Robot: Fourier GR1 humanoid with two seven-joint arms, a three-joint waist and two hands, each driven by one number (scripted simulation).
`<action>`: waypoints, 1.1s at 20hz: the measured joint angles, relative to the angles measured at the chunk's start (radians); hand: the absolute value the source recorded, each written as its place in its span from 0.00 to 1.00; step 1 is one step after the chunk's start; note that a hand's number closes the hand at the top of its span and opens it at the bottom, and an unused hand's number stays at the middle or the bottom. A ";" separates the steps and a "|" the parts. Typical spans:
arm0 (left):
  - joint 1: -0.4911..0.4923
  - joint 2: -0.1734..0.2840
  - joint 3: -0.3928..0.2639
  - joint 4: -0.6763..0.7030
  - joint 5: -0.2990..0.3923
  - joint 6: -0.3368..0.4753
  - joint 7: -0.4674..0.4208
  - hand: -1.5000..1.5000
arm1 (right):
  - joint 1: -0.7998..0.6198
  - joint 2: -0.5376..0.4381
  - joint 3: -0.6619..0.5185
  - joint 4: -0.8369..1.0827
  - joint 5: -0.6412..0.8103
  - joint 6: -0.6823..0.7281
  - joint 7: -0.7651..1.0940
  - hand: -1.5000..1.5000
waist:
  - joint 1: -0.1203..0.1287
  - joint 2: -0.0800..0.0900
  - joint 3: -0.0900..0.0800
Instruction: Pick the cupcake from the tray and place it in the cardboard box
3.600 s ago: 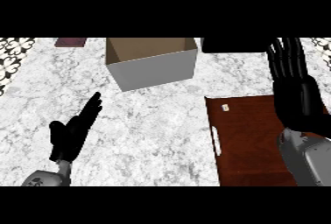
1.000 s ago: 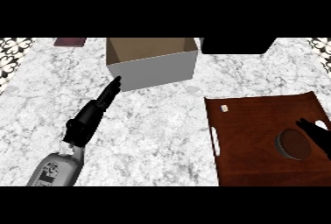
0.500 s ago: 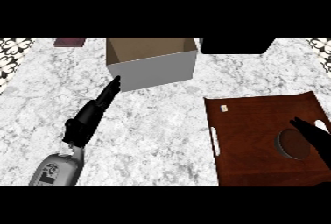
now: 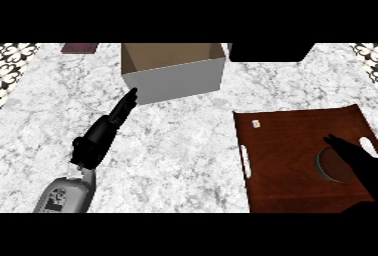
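Marble counter (image 4: 177,145) carries tray (image 4: 295,165) and cardboard box (image 4: 173,70). Right hand (image 4: 358,160), fingers straight, overlies the grey round cupcake (image 4: 328,165). Left hand (image 4: 103,132) extended straight, fingers together.

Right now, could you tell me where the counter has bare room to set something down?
Bare marble lies between the left robot hand and the tray, and in front of the cardboard box. The tray's right side is crowded by the right robot hand.
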 measured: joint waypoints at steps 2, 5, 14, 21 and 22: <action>0.014 0.008 0.014 -0.008 0.001 -0.017 -0.010 0.50 | -0.003 0.012 -0.009 0.013 0.019 0.011 -0.007 0.00 | 0.000 0.000 0.000; -0.009 -0.005 0.019 -0.004 -0.012 -0.018 0.011 0.50 | -0.011 0.032 -0.016 0.053 0.052 0.015 -0.031 0.00 | 0.000 0.000 0.000; 0.006 -0.049 0.016 -0.023 -0.054 -0.021 0.015 0.50 | -0.050 0.101 -0.040 0.150 0.174 -0.013 -0.077 0.00 | 0.000 -0.003 -0.005; 0.023 -0.044 0.034 -0.052 -0.045 -0.050 0.022 0.50 | -0.078 0.120 -0.053 0.193 0.230 -0.030 -0.099 1.00 | 0.000 -0.009 -0.015; 0.019 -0.048 0.034 -0.052 -0.048 -0.047 0.028 0.50 | -0.085 0.124 -0.054 0.202 0.238 -0.038 -0.104 1.00 | 0.001 -0.011 -0.017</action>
